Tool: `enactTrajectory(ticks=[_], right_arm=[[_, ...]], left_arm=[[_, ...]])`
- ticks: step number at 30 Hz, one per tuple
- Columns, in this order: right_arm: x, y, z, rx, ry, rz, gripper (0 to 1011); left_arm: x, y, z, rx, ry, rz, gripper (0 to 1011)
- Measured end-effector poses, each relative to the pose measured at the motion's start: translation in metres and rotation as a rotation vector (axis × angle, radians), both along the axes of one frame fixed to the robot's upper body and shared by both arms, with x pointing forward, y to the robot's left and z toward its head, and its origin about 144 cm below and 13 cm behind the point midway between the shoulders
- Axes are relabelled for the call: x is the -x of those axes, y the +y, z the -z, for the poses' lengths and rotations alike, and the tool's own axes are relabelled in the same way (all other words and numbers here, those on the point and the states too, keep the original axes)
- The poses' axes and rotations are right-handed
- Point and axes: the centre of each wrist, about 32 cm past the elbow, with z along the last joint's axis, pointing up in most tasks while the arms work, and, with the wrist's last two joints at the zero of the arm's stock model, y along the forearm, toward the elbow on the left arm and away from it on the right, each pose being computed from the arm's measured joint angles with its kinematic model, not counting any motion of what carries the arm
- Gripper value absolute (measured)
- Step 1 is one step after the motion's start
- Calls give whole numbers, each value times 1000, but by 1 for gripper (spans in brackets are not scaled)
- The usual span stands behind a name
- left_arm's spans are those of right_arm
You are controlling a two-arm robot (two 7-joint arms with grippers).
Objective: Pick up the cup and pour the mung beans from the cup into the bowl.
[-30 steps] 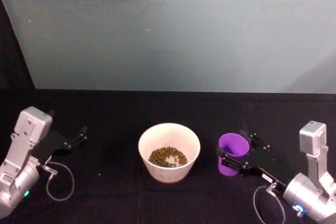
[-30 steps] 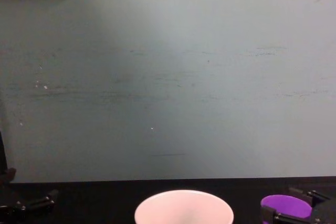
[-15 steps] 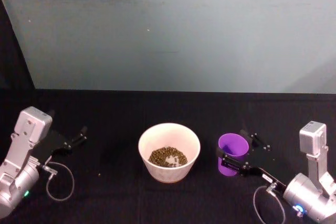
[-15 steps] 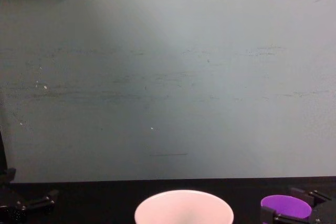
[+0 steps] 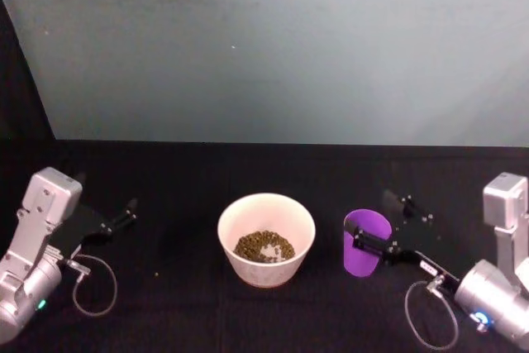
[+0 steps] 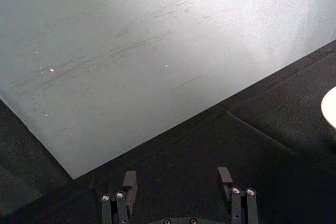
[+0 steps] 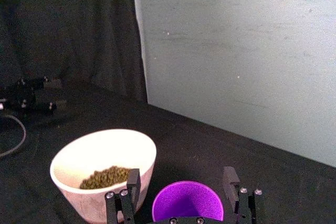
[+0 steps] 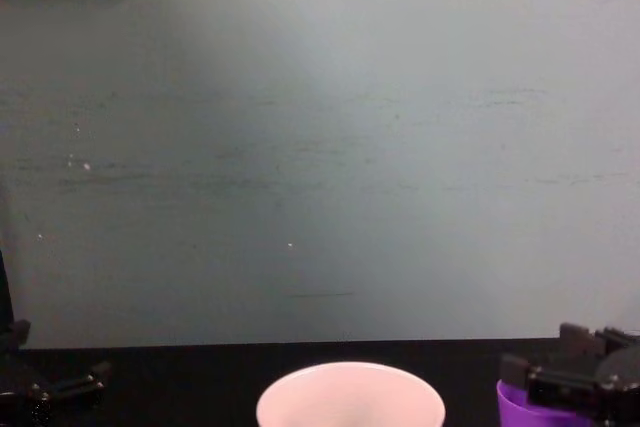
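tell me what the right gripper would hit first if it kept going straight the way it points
Likely the wall: the right gripper points over the top of the purple cup with fingers apart. Beyond it stands the white bowl holding mung beans.

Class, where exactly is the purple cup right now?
In the head view the cup stands right of the bowl, below the open fingers of the right gripper.
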Motion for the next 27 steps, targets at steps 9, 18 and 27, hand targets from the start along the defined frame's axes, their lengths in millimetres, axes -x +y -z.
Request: enactTrajectory(ticks=[9, 18, 27], right_arm=[[11, 0, -23, -5, -18, 48, 1002], [20, -8, -32, -12, -49, 131, 1002], [32, -26, -32, -14, -67, 230, 1002]], left_arm=[[0, 0, 0, 0, 0, 0, 1000], [0, 0, 0, 0, 0, 0, 1000], [0, 0, 0, 0, 0, 0, 1000]])
